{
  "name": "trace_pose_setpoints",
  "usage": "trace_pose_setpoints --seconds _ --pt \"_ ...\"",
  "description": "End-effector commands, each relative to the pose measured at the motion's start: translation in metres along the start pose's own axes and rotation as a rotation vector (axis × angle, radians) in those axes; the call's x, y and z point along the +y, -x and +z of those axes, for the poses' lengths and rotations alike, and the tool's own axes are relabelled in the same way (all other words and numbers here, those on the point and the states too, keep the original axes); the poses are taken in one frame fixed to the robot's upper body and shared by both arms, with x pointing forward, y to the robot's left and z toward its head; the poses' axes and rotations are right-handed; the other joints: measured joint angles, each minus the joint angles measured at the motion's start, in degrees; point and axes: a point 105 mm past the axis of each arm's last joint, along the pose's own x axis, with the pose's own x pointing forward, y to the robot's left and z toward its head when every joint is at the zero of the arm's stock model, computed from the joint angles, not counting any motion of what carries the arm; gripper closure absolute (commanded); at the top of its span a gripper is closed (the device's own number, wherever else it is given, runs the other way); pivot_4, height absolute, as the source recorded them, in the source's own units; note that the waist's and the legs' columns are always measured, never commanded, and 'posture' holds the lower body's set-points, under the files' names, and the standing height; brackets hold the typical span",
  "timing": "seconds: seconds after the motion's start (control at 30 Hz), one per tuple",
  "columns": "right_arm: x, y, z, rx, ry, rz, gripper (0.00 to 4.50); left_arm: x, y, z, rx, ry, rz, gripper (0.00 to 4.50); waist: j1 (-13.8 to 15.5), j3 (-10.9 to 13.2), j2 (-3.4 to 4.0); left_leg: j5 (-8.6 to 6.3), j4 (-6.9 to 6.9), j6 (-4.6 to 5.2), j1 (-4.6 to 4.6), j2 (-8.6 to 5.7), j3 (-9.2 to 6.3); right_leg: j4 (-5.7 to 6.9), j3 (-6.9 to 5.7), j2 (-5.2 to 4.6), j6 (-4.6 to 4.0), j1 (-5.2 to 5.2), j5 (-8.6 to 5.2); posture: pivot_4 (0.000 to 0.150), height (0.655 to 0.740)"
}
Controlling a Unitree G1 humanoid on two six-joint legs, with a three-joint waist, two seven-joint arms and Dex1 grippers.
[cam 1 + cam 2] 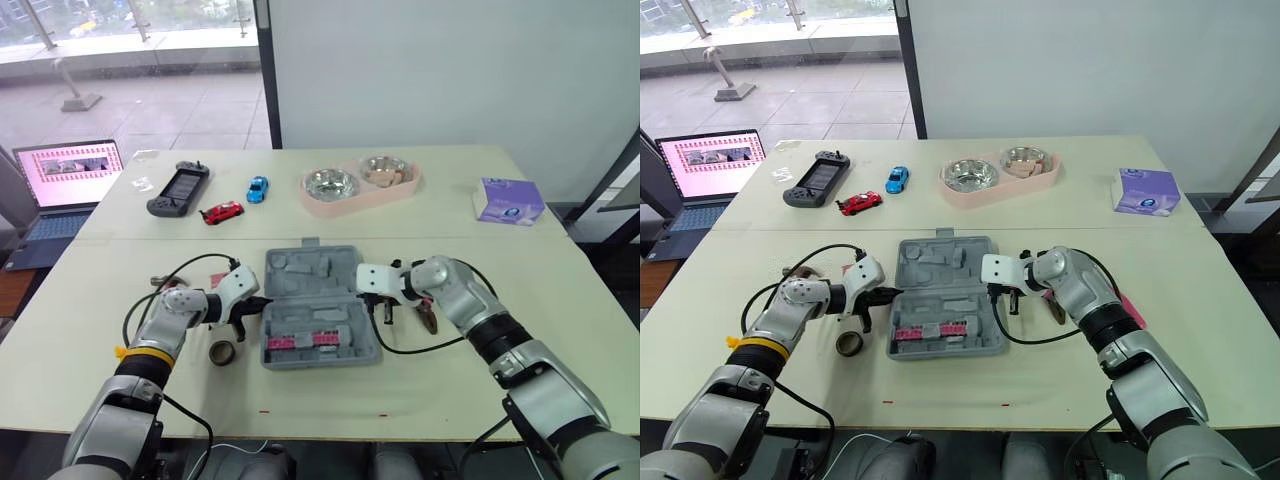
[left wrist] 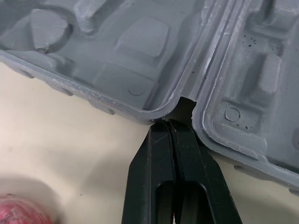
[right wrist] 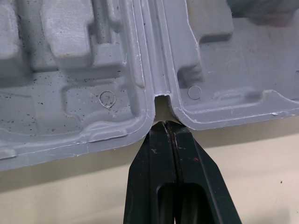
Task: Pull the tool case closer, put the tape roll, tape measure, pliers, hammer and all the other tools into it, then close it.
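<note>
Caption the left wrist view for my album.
Shut left gripper at the hinge notch of the open grey tool case.

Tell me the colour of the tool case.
Grey. The case shows best in the left eye view.

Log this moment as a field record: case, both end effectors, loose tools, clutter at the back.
Tool case: open flat, mid-table
Case contents: pink-and-grey item in the near half
Left end effector: shut, tips at the hinge notch on the case's left side
Right end effector: shut, tips at the hinge notch on the case's right side
Tape roll: on the table, left of the case, outside it
Back of table: handheld game console, red toy car, blue toy car, pink double bowl, purple box
</note>
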Motion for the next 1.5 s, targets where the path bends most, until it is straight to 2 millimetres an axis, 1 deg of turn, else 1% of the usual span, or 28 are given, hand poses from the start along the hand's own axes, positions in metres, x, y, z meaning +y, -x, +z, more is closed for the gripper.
trace_pose_setpoints --seconds 0.03,0.13,0.2,0.27,0.33,0.43,0.53,0.7,1.03,1.17,1.27,1.37,1.5 --pt "0.004 0.008 0.034 -0.104 0.067 0.008 4.48 -0.039 -0.021 0.001 0.005 -0.027 -0.163 4.50 0.06 -0.01 0.02 -0.01 0.00 0.02 0.00 0.00 0.00 0.00 0.00 0.00 0.00 0.00 0.00 0.150 0.7360" --pt "0.017 0.016 0.034 -0.099 0.070 0.026 4.48 -0.048 -0.017 -0.003 0.012 -0.038 -0.175 4.50 0.01 -0.02 0.03 -0.05 -0.02 0.09 -0.01 0.00 0.01 -0.06 0.00 0.00 0.04 0.00 -0.03 0.150 0.7360" --pt "0.033 0.023 0.038 -0.123 0.028 0.050 4.48 -0.059 -0.011 -0.006 0.010 -0.030 -0.189 4.50 0.01 -0.03 0.04 -0.08 -0.03 0.13 -0.03 0.00 0.02 -0.08 0.00 0.00 0.06 -0.02 -0.04 0.150 0.7360" --pt "0.049 0.028 0.035 -0.111 -0.002 0.057 4.48 -0.071 -0.003 -0.012 0.017 -0.016 -0.198 4.50 -0.13 -0.05 0.07 -0.11 -0.04 0.18 -0.02 0.00 0.03 -0.08 0.00 -0.01 0.08 -0.03 -0.06 0.150 0.7360" --pt "0.060 0.033 0.032 -0.099 -0.033 0.054 4.48 -0.080 0.003 -0.016 0.025 -0.001 -0.202 4.50 -0.14 -0.08 0.12 -0.25 -0.05 0.41 0.02 0.02 0.15 -0.09 0.02 -0.03 0.08 -0.06 -0.07 0.150 0.7360" --pt "0.073 0.040 0.029 -0.091 -0.099 0.046 4.48 -0.094 0.014 -0.021 0.037 0.026 -0.206 4.50 -0.05 -0.09 0.14 -0.33 -0.03 0.55 0.03 0.02 0.23 -0.05 0.09 -0.04 0.08 -0.07 -0.07 0.150 0.7360" --pt "0.081 0.041 0.028 -0.082 -0.136 0.035 4.48 -0.102 0.020 -0.021 0.025 0.067 -0.200 4.50 0.11 -0.11 0.17 -0.33 -0.03 0.56 0.08 0.05 0.23 -0.02 0.09 -0.03 0.07 -0.04 -0.06 0.150 0.7360" --pt "0.088 0.042 0.025 -0.063 -0.174 0.043 4.48 -0.109 0.023 -0.021 0.034 0.088 -0.200 4.50 0.29 -0.11 0.16 -0.33 -0.03 0.56 0.09 0.05 0.25 -0.04 0.09 -0.03 0.07 0.00 -0.06 0.150 0.7360" --pt "0.094 0.049 0.019 -0.017 -0.205 0.072 4.48 -0.096 0.019 -0.019 0.042 0.078 -0.172 4.50 0.56 -0.11 0.16 -0.34 -0.03 0.57 0.06 0.05 0.25 -0.07 0.08 -0.04 0.07 0.01 -0.06 0.150 0.7360" --pt "0.099 0.054 0.016 0.001 -0.217 0.108 4.48 -0.098 0.018 -0.016 0.031 0.077 -0.189 4.50 0.64 -0.11 0.16 -0.34 -0.03 0.57 0.04 0.05 0.24 -0.10 0.08 -0.05 0.08 0.02 -0.07 0.150 0.7360" --pt "0.100 0.056 0.016 0.005 -0.223 0.107 4.48 -0.102 0.019 -0.019 0.038 0.080 -0.198 4.50 0.60 -0.11 0.16 -0.34 -0.03 0.57 0.04 0.05 0.24 -0.10 0.07 -0.05 0.08 0.02 -0.07 0.150 0.7360" --pt "0.099 0.056 0.016 0.007 -0.223 0.105 4.48 -0.102 0.020 -0.021 0.046 0.082 -0.193 4.50 0.57 -0.11 0.16 -0.34 -0.03 0.57 0.05 0.05 0.24 -0.10 0.07 -0.05 0.08 0.02 -0.07 0.150 0.7360" --pt "0.104 0.058 0.017 0.006 -0.238 0.122 4.48 -0.102 0.022 -0.020 0.039 0.092 -0.194 4.50 0.56 -0.11 0.16 -0.34 -0.03 0.57 0.04 0.05 0.25 -0.10 0.07 -0.05 0.08 0.02 -0.07 0.150 0.7360"
